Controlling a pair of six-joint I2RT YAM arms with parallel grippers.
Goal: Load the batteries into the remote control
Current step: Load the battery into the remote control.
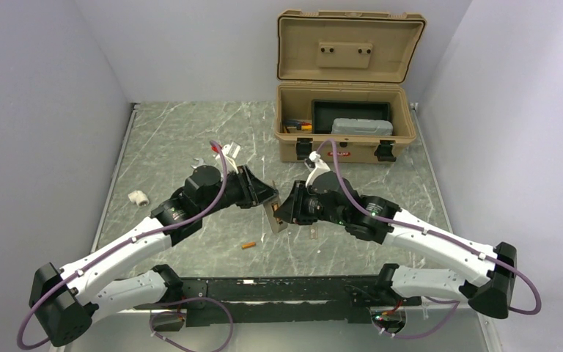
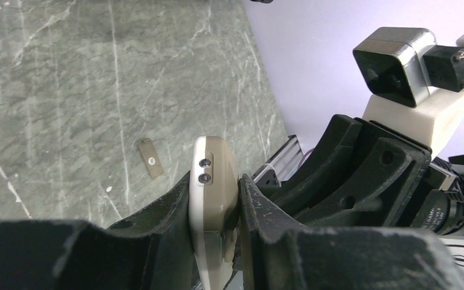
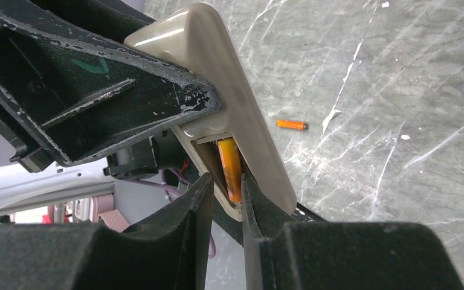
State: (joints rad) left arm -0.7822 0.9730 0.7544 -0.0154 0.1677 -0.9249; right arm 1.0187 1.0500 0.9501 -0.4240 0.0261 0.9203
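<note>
One loose battery (image 1: pixel 248 245): near-centre worktop (image 1: pixel 183 132). Remote control (image 2: pixel 214 163): mid-worktop, raised, clamped in left gripper (image 2: pixel 214 188). Second battery (image 3: pixel 231 163): in the remote's bay, between part-open fingers of right gripper (image 3: pixel 226 184). Open toolbox (image 1: pixel 348 150): far right; holds black tray (image 1: pixel 337 110), grey case (image 1: pixel 363 127).

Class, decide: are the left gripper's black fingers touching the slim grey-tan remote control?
Touching. The left wrist view shows the left gripper clamping the slim grey-tan remote control, both fingers against its sides.
</note>
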